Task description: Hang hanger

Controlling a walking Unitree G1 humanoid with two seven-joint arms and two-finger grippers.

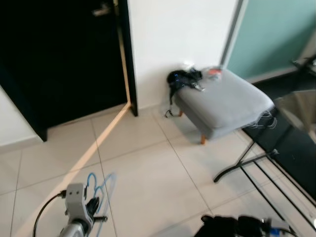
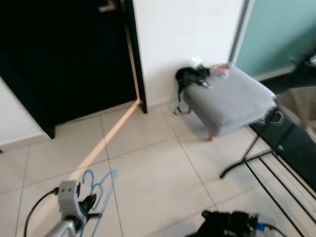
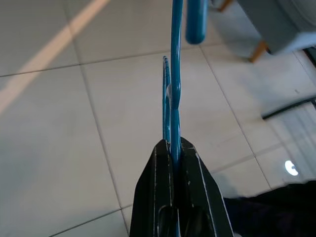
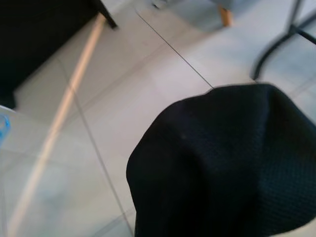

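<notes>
A blue plastic hanger (image 3: 175, 74) sticks up from my left gripper (image 3: 173, 145), whose black fingers are shut on its thin lower part. In the eye views the same gripper (image 1: 93, 206) is low on the left, with the hanger's hook (image 1: 94, 181) above the floor tiles. On the right stands a black metal drying rack (image 1: 247, 163) with dark and beige cloth over it. Black mesh fabric (image 4: 222, 163) covers the right wrist view and hides that gripper's fingers. A black mass (image 1: 232, 224) sits at the bottom right of the eye views.
A grey padded stool (image 1: 222, 101) on wooden legs stands by the white wall, with black straps and small items (image 1: 183, 79) on its far corner. A dark door stands at the left. Pale floor tiles (image 1: 148, 168) spread between them.
</notes>
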